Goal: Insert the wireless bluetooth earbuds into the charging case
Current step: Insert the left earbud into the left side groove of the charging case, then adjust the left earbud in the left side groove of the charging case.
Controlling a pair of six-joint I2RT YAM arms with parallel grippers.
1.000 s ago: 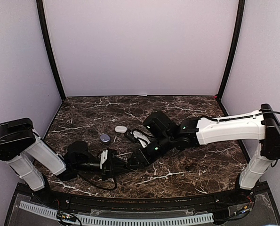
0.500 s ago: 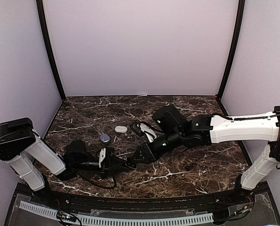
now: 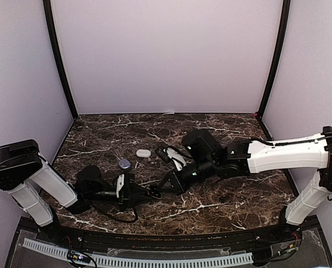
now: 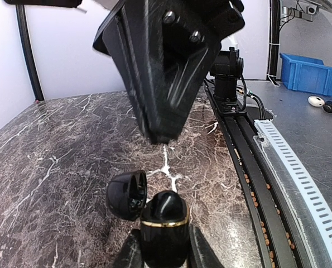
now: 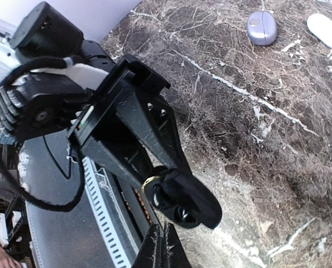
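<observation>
Left wrist: end effector (image 4: 164, 243) around case (image 4: 164, 220)

**Marble Table Inside a Pale Enclosure**

A dark marble tabletop (image 3: 221, 125) with white veins is enclosed by pale walls (image 3: 166, 56). Black posts (image 3: 58, 61) are set at the far corners. A slotted white cable duct (image 3: 154, 260) is run along the near edge, and a blue bin (image 4: 313, 72) is seen on the grey surface beyond it.

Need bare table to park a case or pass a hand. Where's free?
Free: the back strip of the table behind the white case and purple case; the near-right patch between the right arm and the front edge. Crowded: centre-left, where the left gripper and right gripper meet at the open black case.
</observation>
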